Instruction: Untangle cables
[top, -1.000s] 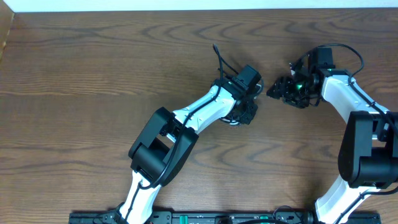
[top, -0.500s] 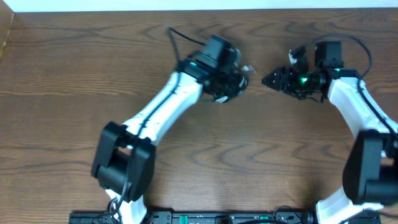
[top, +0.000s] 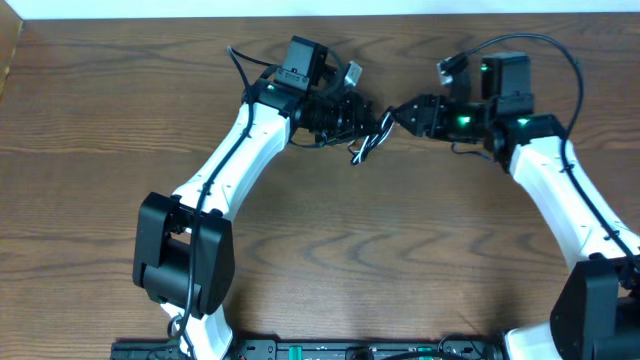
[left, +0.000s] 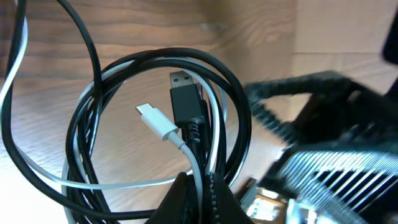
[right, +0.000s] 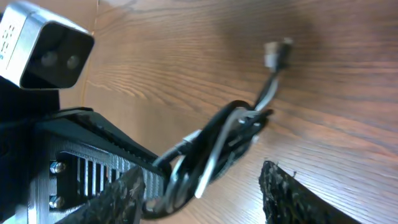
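Observation:
The cables form a coil of black and white cord hanging over the wood. A black plug and a white plug lie across the coil's middle. My left gripper is shut on the black and white strands at the coil's lower edge. From overhead the cables dangle between the left gripper and the right gripper. In the right wrist view the right gripper stands open. The cable bundle lies between its dark fingers without being pinched. One silvery plug end sticks out beyond the bundle.
Both arms meet near the table's far edge, where the wood ends at a white strip. The left wrist's camera housing and finger body sit close on the right gripper's left side. Thick arm wires loop over the right wrist.
The left arm has swung left and toward the far edge, carrying the cables. The right gripper has followed leftward and closed in on the bundle, its jaws a little narrower.

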